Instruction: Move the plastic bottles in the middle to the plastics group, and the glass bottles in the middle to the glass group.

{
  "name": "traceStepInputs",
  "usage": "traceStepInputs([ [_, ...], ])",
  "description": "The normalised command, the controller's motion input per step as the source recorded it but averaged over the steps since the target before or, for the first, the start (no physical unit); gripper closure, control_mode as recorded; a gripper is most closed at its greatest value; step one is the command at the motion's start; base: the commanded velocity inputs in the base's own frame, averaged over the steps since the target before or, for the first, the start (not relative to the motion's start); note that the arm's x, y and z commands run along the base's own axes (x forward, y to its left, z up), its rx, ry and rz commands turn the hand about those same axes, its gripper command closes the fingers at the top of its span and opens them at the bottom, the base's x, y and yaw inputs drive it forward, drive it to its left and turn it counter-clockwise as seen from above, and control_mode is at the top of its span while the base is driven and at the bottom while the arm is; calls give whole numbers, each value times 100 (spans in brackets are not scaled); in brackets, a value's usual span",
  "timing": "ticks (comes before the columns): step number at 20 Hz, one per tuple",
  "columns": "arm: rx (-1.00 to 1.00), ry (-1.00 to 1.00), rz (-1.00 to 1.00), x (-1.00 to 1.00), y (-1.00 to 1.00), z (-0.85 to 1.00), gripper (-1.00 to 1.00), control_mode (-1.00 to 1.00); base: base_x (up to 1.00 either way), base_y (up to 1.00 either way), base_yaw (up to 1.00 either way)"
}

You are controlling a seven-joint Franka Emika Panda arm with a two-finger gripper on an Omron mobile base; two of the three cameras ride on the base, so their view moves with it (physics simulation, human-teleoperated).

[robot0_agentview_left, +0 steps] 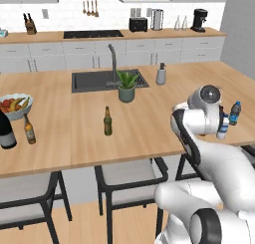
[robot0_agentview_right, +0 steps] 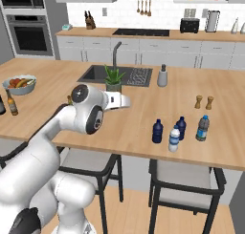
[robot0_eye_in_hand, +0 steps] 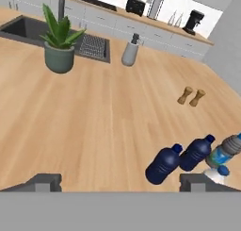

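My gripper point(robot0_eye_in_hand: 121, 182) hangs open and empty over the wooden island, its fingertips point(robot0_eye_in_hand: 45, 181) wide apart. Just beyond it to the right, several small plastic bottles stand close together. They are a squat dark blue one point(robot0_agentview_right: 157, 131), a clear blue-capped one point(robot0_agentview_right: 174, 138), a second dark blue one point(robot0_agentview_right: 181, 128) and a translucent blue-capped one point(robot0_agentview_right: 203, 128). The nearest dark blue bottle point(robot0_eye_in_hand: 163, 165) stands a little past my right fingertip. The slim olive-green glass bottle point(robot0_agentview_left: 107, 121) stands alone mid-counter. At the far left, the glass group is a dark wine bottle point(robot0_agentview_left: 6, 131) and an amber bottle point(robot0_agentview_left: 30, 130).
A potted plant point(robot0_eye_in_hand: 59, 46) stands by the sink point(robot0_agentview_left: 94, 81), with a grey dispenser point(robot0_eye_in_hand: 130, 53) beyond it. Two wooden shakers point(robot0_agentview_right: 204, 102) stand behind the plastic bottles. A fruit bowl point(robot0_agentview_left: 15, 104) sits at the left end. Stools point(robot0_agentview_left: 132, 181) line the near edge.
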Motion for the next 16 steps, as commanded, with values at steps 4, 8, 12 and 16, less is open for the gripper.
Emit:
traceStepInputs([
  [4, 15, 4, 9, 0, 100, 2, -100, -100, 0, 0, 0],
  [8, 23, 4, 17, 0, 100, 7, -100, -100, 0, 0, 0],
  [12, 27, 3, 10, 0, 99, 16, -100, -100, 0, 0, 0],
  [16, 18, 2, 2, 0, 89, 29, -100, -100, 0, 0, 0],
])
